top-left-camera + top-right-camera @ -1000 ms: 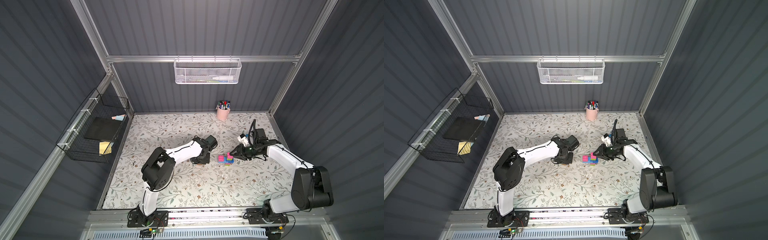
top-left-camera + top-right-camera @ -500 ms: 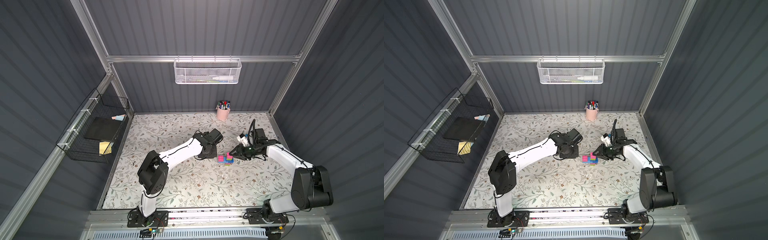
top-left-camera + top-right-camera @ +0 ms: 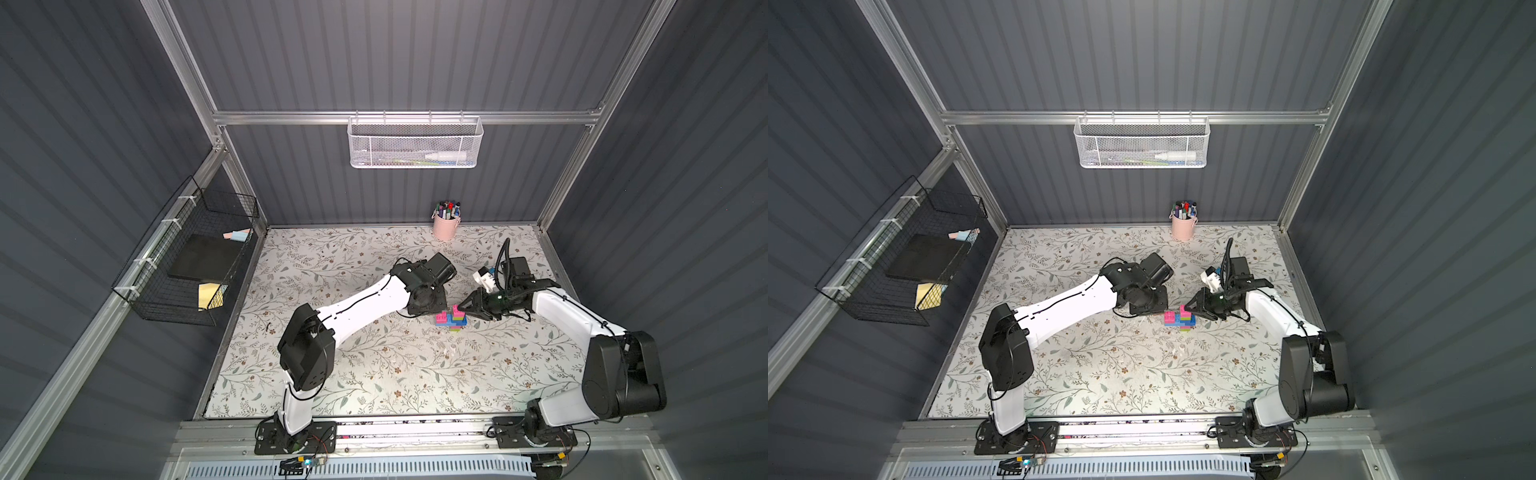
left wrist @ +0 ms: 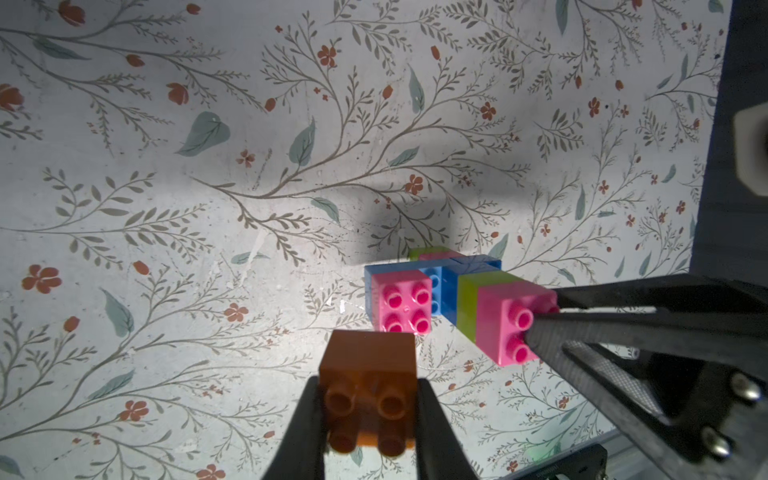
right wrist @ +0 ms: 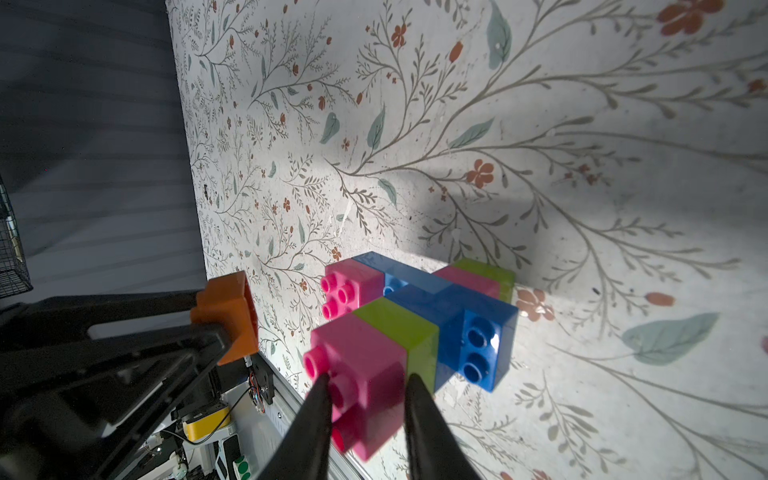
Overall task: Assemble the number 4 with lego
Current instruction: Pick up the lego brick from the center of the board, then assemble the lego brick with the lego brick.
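Most of the number 4 (image 4: 446, 286) is joined; the right claw (image 5: 365, 380) clamps its pink brick (image 5: 357, 353), the left claw (image 4: 370, 388) clamps the orange brick (image 4: 370, 361), not yet attached.

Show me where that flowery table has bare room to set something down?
Free: the front strip along the mounting rail, and the back-left stretch beside the wire basket. Crowded: mid-table, where left gripper and right gripper flank the brick cluster.
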### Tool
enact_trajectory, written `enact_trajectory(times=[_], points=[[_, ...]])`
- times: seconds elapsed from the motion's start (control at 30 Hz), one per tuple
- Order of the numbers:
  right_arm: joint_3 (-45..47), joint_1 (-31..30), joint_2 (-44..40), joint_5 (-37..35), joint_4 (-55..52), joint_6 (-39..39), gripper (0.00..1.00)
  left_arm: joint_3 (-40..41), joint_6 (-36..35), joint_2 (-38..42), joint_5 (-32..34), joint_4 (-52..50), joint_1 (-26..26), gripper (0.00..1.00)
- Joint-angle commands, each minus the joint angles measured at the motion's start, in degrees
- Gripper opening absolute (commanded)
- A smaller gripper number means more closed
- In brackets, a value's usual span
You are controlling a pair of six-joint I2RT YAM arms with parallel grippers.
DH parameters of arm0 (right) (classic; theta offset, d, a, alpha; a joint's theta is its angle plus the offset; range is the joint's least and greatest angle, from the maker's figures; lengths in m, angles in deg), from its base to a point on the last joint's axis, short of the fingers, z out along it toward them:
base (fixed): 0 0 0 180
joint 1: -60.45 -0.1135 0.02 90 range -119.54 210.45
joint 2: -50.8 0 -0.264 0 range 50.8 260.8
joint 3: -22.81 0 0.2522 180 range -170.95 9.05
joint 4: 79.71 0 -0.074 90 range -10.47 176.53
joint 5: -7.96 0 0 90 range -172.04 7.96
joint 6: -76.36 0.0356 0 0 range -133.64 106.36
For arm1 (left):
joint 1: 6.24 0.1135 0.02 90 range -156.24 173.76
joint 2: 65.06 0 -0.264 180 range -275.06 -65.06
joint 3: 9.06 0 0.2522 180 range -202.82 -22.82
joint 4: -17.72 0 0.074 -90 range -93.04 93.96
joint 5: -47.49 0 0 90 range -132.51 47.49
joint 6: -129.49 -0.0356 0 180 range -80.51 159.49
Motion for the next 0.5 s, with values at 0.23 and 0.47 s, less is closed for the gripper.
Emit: enact_trajectory(times=[0.23,0.47], points=[[4.1,-0.6,2.7,-11.9,-7.4,-0.7,0.32,-5.0,3.2,-5.2,-0.8,-1.6,-2.4,0.18],[4.1,-0.5,2.7,-11.6,-7.3,-0.7,0.32,-8.0,1.3,-7.3,2.1,-3.4,-2.8,0.18]])
